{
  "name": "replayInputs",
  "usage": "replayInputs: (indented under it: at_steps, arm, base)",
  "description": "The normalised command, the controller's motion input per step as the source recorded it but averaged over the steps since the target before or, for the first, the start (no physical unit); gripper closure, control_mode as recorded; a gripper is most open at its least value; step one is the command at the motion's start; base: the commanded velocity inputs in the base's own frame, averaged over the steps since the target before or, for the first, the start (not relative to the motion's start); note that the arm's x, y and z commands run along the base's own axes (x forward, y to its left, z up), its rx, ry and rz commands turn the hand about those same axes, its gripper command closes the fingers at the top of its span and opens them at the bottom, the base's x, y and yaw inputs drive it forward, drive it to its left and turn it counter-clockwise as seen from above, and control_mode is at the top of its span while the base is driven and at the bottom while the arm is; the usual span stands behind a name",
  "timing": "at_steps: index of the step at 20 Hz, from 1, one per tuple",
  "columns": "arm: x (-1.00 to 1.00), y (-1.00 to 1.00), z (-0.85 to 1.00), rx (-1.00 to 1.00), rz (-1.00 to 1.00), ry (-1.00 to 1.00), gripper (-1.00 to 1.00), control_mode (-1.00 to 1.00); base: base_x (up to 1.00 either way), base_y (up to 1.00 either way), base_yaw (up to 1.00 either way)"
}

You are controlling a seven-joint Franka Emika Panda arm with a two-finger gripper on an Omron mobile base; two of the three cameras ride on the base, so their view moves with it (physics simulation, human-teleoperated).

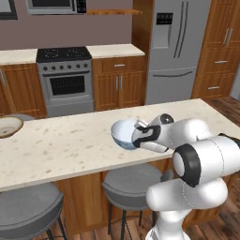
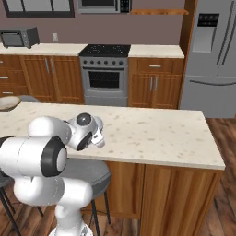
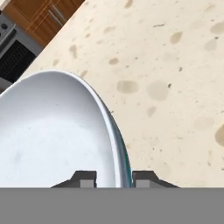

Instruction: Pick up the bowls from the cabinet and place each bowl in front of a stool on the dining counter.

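Note:
My gripper (image 3: 114, 179) is shut on the rim of the white bowl with the blue-green pattern (image 3: 52, 131). The rim runs between the two fingertips (image 3: 85, 178). In the left base view the white bowl (image 1: 123, 133) hangs tilted on its side, low over the dining counter (image 1: 70, 150), with the gripper (image 1: 137, 136) at its right edge. The cream bowl with the tan rim (image 1: 8, 126) rests on the counter's far left end and also appears as the cream bowl (image 2: 7, 103). One stool (image 1: 133, 183) stands just below the white bowl, another stool (image 1: 28, 208) to the left. The wall cabinet is out of view.
Behind the counter are a stove (image 1: 65, 77), floor cabinets (image 1: 119, 84) and a steel fridge (image 1: 176, 47). The counter's right end (image 2: 203, 147) drops off to wooden floor. My own arm (image 2: 46, 156) blocks part of the near edge.

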Motion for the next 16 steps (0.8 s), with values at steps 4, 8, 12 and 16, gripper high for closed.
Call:
replayInputs:
  at_steps: [4, 8, 12, 16]
  arm:
    - [0.19, 0.00, -0.19, 0.00, 0.00, 0.00, 1.00, -1.00]
    - [0.00, 0.00, 0.08, 0.00, 0.00, 0.00, -1.00, -1.00]
    - [0.00, 0.00, 0.39, 0.00, 0.00, 0.00, -1.00, -1.00]
    - [-0.02, 0.00, 0.60, 0.00, 0.00, 0.00, -1.00, -1.00]
  base:
    - [0.00, 0.00, 0.00]
    - [0.00, 0.00, 0.00]
    - [0.00, 0.00, 0.00]
    - [0.00, 0.00, 0.00]
